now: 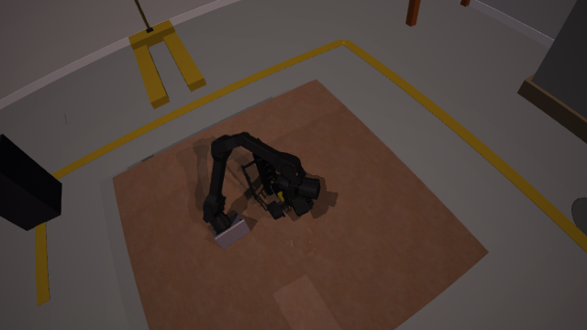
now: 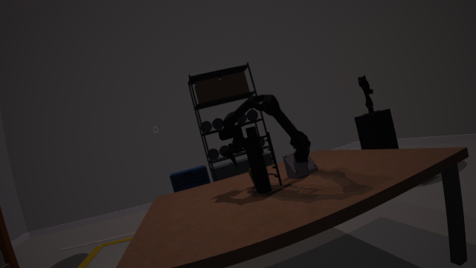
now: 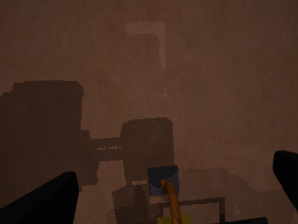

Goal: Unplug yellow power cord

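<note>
My gripper [image 3: 177, 172] [image 1: 288, 210] is open and empty, its fingers wide apart in the wrist view. The yellow plug [image 3: 174, 220] shows at the bottom edge of the wrist view, between and below the fingertips. It also shows as a small yellow patch [image 1: 281, 197] beside my gripper in the top view. The orange-yellow cord [image 3: 173, 202] curves from it to a small blue-grey block [image 3: 155, 175]. The black power strip [image 2: 257, 160] [image 1: 262, 170] stands upright, partly hidden by my arm in the top view. Whether the plug sits in the strip cannot be told.
A thin black frame [image 1: 250, 181] [image 2: 274, 164] stands beside the strip, and a black rod [image 3: 245, 220] shows low in the wrist view. The arm's base stands at a pale grey block [image 1: 234, 235] [image 2: 291, 168] on the brown table [image 1: 390, 238] [image 2: 208, 223].
</note>
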Controlling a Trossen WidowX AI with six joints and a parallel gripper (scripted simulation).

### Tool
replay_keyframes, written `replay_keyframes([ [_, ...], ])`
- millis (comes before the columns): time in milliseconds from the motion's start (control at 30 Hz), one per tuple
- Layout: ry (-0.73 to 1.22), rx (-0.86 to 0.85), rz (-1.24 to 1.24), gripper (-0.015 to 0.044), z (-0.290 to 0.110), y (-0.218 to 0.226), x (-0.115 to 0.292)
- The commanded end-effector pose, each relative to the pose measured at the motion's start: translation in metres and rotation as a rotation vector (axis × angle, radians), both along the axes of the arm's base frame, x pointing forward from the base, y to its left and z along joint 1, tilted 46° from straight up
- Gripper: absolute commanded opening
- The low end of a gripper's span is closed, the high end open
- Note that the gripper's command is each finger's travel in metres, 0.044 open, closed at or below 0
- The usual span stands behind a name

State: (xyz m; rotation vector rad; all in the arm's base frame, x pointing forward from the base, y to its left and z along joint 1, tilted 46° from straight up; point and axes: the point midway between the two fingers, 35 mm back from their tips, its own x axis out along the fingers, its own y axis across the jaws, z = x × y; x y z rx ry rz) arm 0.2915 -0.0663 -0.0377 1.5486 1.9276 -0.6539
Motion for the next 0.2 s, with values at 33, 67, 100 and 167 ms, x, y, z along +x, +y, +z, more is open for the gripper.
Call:
replay_keyframes([
  [33, -0.002, -0.001, 0.006, 0.0440, 0.0000, -0.0006, -0.0002],
  [67, -0.002, -0.001, 0.006, 0.0440, 0.0000, -0.0006, -0.0002],
  [100, -0.002, -0.001, 0.006, 0.0440, 0.0000, -0.0006, -0.0002],
  [167, -0.002, -0.001, 0.006, 0.0440, 0.0000, -0.0006, -0.0002],
])
